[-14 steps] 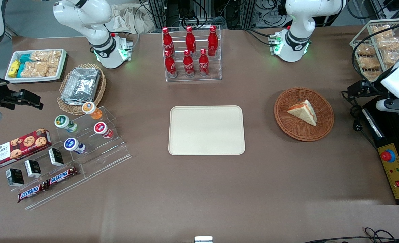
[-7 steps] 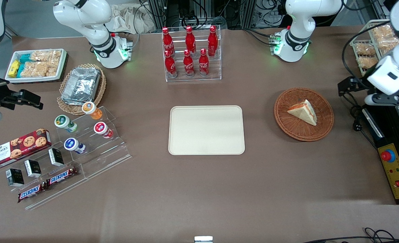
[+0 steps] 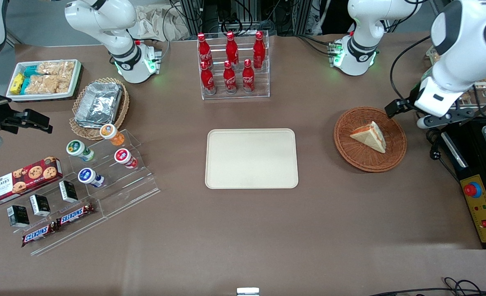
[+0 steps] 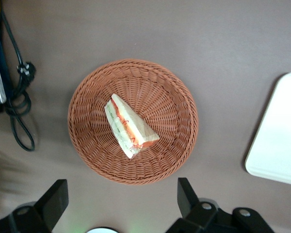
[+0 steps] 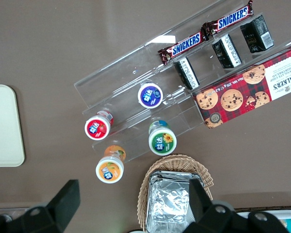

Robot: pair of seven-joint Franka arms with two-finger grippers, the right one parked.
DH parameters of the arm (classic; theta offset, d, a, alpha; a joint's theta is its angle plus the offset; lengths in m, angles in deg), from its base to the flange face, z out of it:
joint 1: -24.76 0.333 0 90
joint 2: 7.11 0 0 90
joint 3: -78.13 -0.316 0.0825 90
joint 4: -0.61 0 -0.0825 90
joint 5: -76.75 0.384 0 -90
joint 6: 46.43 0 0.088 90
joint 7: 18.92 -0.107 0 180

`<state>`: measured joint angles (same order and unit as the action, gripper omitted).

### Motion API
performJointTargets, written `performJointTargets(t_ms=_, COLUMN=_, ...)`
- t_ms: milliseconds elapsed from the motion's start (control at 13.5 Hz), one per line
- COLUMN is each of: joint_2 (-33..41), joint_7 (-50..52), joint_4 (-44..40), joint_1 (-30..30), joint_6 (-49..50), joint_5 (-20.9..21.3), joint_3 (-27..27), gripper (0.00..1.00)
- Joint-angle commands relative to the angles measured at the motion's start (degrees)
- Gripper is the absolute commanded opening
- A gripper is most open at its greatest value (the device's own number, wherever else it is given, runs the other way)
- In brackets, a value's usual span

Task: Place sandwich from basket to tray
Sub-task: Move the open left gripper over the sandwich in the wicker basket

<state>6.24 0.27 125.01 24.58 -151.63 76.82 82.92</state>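
Observation:
The sandwich (image 3: pixel 369 136), a pale triangular wedge with red and green filling, lies in the round reddish-brown basket (image 3: pixel 351 150). The cream tray (image 3: pixel 251 158) lies flat mid-table, bare, toward the parked arm's end from the basket. My left gripper (image 3: pixel 440 118) hovers high above the table just outside the basket's rim, toward the working arm's end. In the left wrist view the gripper (image 4: pixel 120 194) is open wide and holds nothing. That view also shows the sandwich (image 4: pixel 130 127) in the basket (image 4: pixel 169 97) below and a corner of the tray (image 4: pixel 281 131).
A rack of red cola bottles (image 3: pixel 233 65) stands farther from the camera than the tray. A control box with a red button (image 3: pixel 482 207) and black cables (image 3: pixel 434 144) lie by the basket at the working arm's end. An acrylic snack stand (image 3: pixel 111 164) and a tan basket of foil containers (image 3: pixel 99 105) sit at the parked arm's end.
My left arm has swung in from the table's end toward the basket, bringing the open gripper close to its rim. The sandwich, basket and tray have not moved.

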Motion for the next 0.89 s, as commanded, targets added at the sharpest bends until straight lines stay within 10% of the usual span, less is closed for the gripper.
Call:
performJointTargets(t_ms=0, joint_2=0.89, joint_7=5.49, joint_4=3.82, joint_1=-0.09, joint_6=-3.33, joint_5=-0.60, joint_3=0.22, gripper=1.00)
performJointTargets(t_ms=815, joint_2=-3.50, joint_7=19.56, joint_4=18.07, joint_1=0.70, joint_6=-20.39, joint_5=-5.35, joint_3=0.04, gripper=1.00)
